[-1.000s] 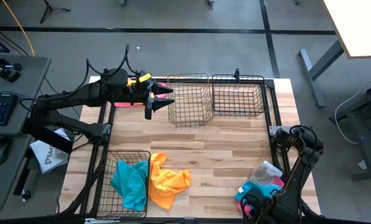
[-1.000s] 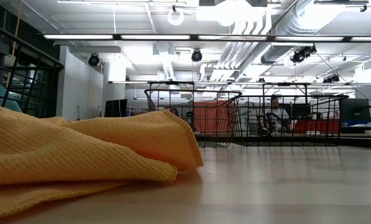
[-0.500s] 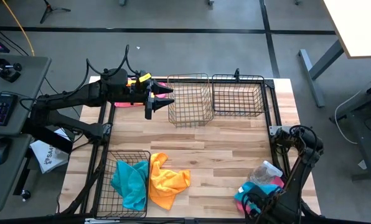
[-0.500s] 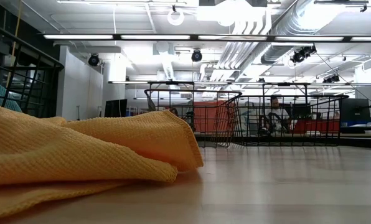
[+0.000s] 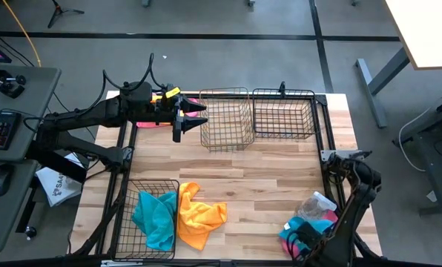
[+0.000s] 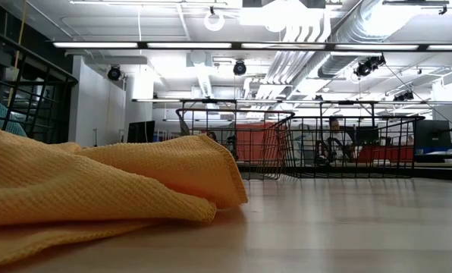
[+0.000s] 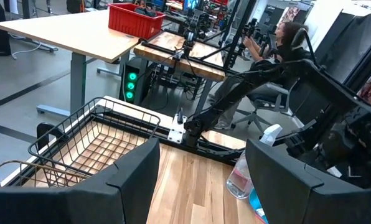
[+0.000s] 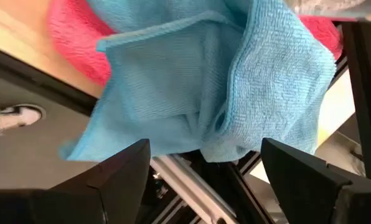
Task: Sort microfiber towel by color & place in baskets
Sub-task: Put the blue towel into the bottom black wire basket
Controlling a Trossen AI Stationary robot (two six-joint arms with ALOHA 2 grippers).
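A turquoise towel (image 8: 192, 93) lies over a pink towel (image 8: 73, 37) at the table's near right corner, its edge hanging past the table edge. My right gripper (image 8: 204, 180) is open just off that corner, its fingers wide apart on either side of the hanging edge. An orange-yellow towel (image 5: 200, 219) lies on the table, one end draped on the rim of the near-left basket (image 5: 136, 194), which holds another turquoise towel (image 5: 154, 216). My left gripper (image 7: 201, 180) waits open at the far left, beside the far middle basket (image 5: 225, 119).
A second far basket (image 5: 284, 113) stands to the right of the middle one. A clear spray bottle (image 5: 317, 203) stands by the near-right towels. Pink and yellow cloth (image 5: 153, 110) lies under my left arm. The black table frame (image 5: 325, 141) runs along the edges. A person (image 7: 285, 37) sits beyond the table.
My right arm has shifted a little at the near right corner, its elbow moving slightly toward the table's left; its gripper stays by the turquoise towel. The towels and baskets have not moved.
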